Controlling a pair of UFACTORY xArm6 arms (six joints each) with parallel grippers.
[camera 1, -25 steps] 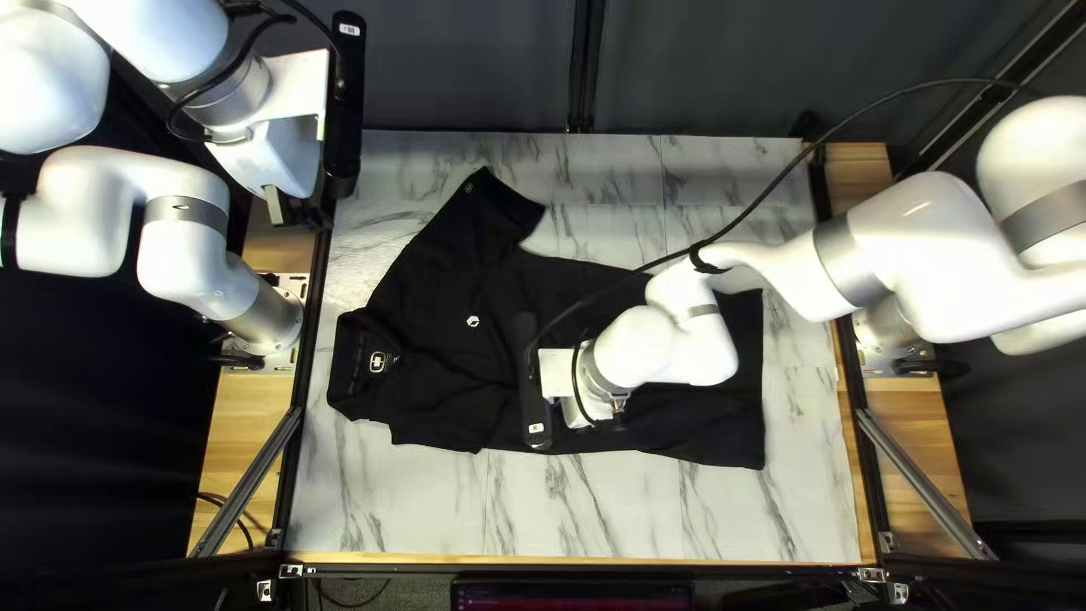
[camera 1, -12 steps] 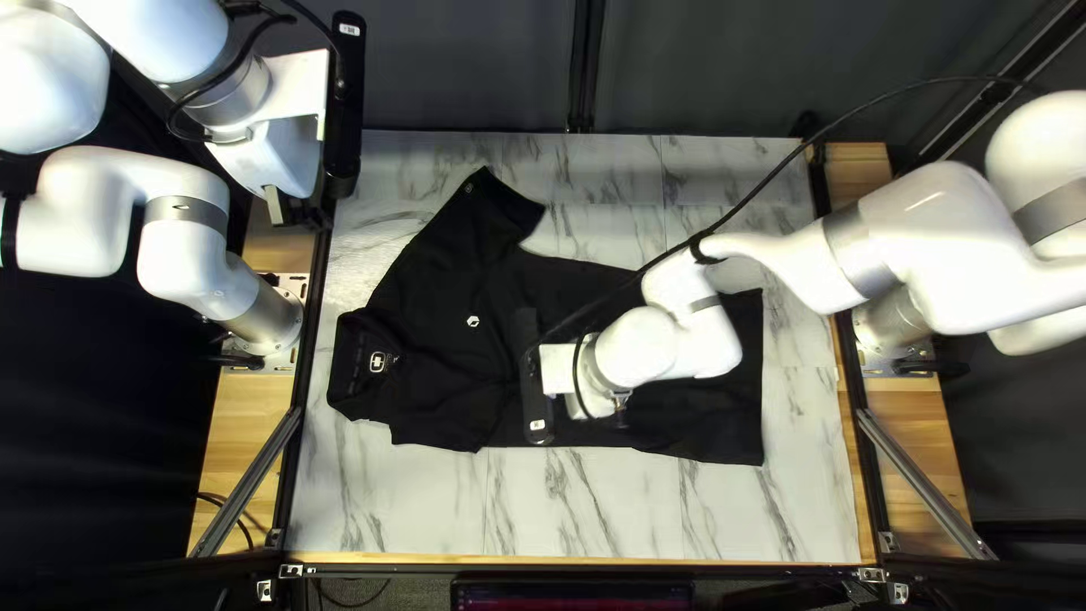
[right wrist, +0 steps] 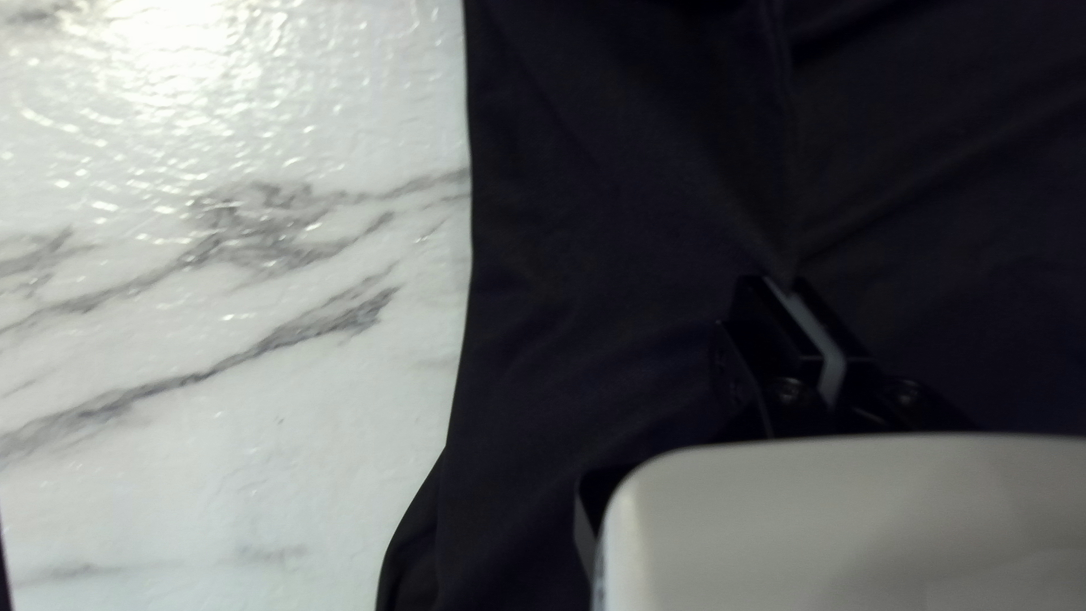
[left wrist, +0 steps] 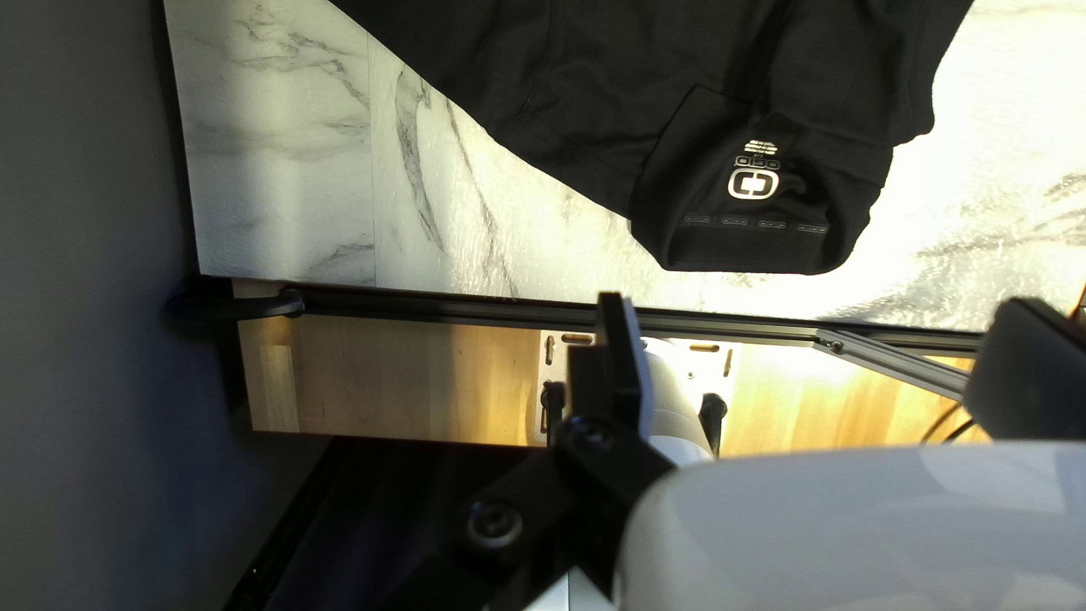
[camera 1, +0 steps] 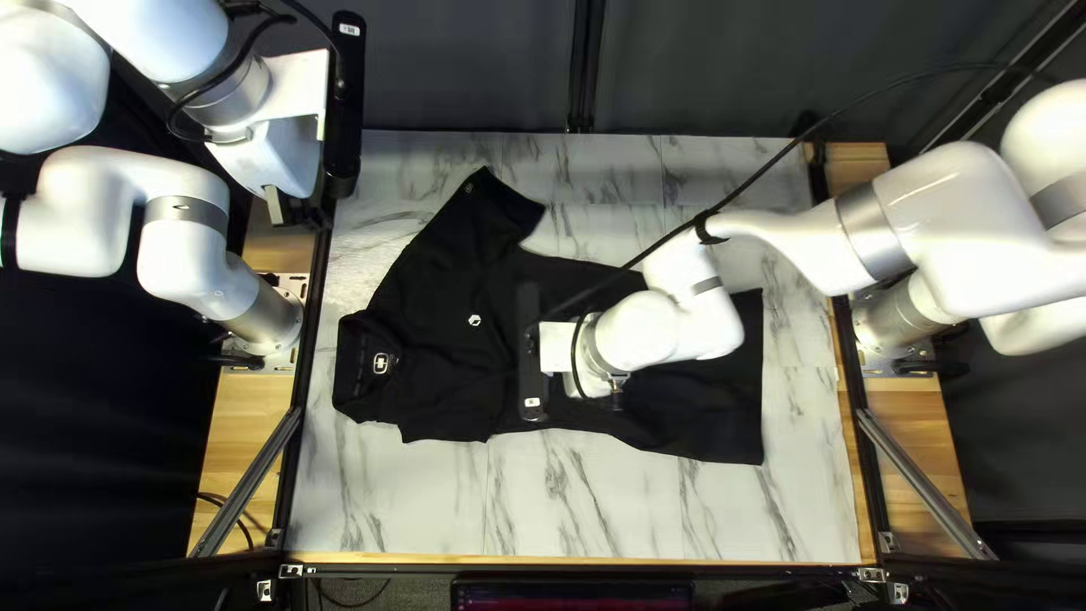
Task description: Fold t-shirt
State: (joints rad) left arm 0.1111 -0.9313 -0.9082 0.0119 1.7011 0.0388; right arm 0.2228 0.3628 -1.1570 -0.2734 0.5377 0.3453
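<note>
Qty: 1 blk collared t-shirt, 1 marble-look tabletop, 2 wht xArm6 arms, 2 grippers w/ 2 fingers ea.

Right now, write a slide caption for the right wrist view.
Right gripper pinching the black shirt, creases fanning out ahead, marble-patterned table alongside.

Your two glossy white arms, rounded housings, silver-grey joint bands, black cables, black bars with small white labels, flat black fingers, round-head screws.
</note>
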